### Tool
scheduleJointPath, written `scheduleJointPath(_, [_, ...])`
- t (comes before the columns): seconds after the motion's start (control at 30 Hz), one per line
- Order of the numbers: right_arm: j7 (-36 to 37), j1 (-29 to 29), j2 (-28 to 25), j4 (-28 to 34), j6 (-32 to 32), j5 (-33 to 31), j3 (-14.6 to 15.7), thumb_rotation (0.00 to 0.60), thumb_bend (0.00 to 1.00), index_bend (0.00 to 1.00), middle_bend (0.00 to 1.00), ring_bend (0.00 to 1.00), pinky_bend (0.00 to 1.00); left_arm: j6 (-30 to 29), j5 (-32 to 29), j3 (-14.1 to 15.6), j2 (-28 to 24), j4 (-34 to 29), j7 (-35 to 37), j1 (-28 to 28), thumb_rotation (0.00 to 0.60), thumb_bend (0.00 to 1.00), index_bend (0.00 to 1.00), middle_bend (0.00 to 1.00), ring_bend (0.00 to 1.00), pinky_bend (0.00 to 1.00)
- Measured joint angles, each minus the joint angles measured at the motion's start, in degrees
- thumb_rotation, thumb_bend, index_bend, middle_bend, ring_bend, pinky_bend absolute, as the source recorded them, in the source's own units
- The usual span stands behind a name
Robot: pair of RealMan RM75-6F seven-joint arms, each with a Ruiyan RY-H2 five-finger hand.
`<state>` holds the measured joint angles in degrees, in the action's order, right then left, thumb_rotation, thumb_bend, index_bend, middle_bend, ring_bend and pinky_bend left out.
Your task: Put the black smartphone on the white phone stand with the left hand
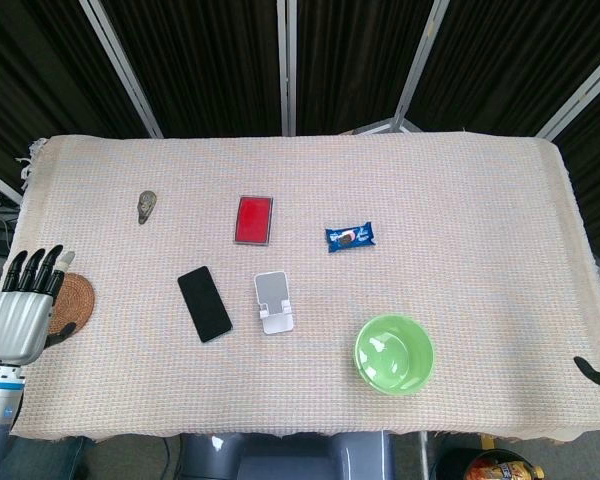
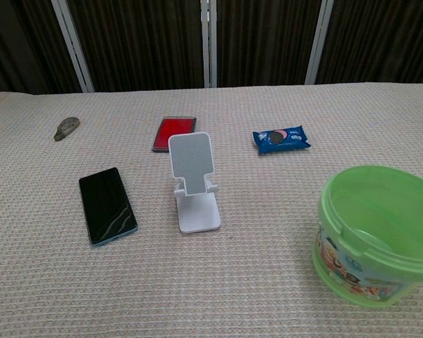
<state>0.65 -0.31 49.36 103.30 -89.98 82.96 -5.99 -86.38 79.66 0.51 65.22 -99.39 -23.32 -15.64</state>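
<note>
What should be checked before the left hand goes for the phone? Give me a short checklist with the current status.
1. Black smartphone lies flat and uncovered: ok.
2. White phone stand upright, with nothing on it: ok.
3. Left hand holds nothing, fingers apart: ok.
4. Path from left hand to phone: the woven coaster lies beside the hand: ok.
5. Gap between phone and stand: ok.
6. Right hand state, only a tip showing: cannot tell.

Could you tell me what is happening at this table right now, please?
Nothing is being handled yet. The black smartphone lies flat on the cloth, just left of the empty white phone stand. The left hand hovers open at the table's left edge, by a round woven coaster. Only a dark tip of the right hand shows.
</note>
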Motion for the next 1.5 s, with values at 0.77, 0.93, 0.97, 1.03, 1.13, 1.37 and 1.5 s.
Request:
scheduleJointPath(0.77, [-1.5,0.9,0.0,1.0,2.0,-3.3,-0.8,0.600,0.00,0.00,0.00,0.00,0.00,23.8,22.1,2.0,6.0,18.7,13.3,-18.4,0.600,0.00,0.13,0.00,0.10,0.13])
scheduleJointPath(0.93, [-3.4,1.2,0.3,1.3,2.9,-4.8,-0.9,0.600,0.00,0.00,0.00,0.00,0.00,25.7,27.3,3.8,10.5,28.2,18.6,-23.0,0.600,0.00,0.17,0.02,0.12,0.16])
scheduleJointPath(0.97, [-3.7,1.2,0.4,1.3,3.0,-5.1,-1.0,0.600,0.00,0.00,0.00,0.00,0.00,25.9,27.8,4.1,11.5,29.8,19.6,-23.6,0.600,0.00,0.18,0.02,0.13,0.16])
scheduleJointPath(1.03, [-4.3,1.3,0.5,1.4,3.3,-5.8,-1.0,0.600,0.00,0.00,0.00,0.00,0.00,26.1,28.9,4.8,13.7,33.7,22.0,-24.8,0.600,0.00,0.19,0.03,0.13,0.16])
scheduleJointPath(1.13, [-4.9,1.4,0.7,1.5,3.6,-6.4,-1.1,0.600,0.00,0.00,0.00,0.00,0.00,26.1,30.3,5.9,16.7,38.9,25.3,-26.2,0.600,0.00,0.19,0.03,0.13,0.17])
scheduleJointPath(1.37, [-5.5,1.8,0.9,1.5,4.4,-7.2,-1.3,0.600,0.00,0.00,0.00,0.00,0.00,26.1,32.0,7.9,20.8,45.3,28.7,-28.6,0.600,0.00,0.21,0.03,0.14,0.18])
scheduleJointPath(1.5, [-5.6,2.0,0.9,1.4,4.6,-7.6,-1.4,0.600,0.00,0.00,0.00,0.00,0.00,26.6,31.8,8.1,22.7,47.6,29.8,-29.7,0.600,0.00,0.21,0.03,0.14,0.19])
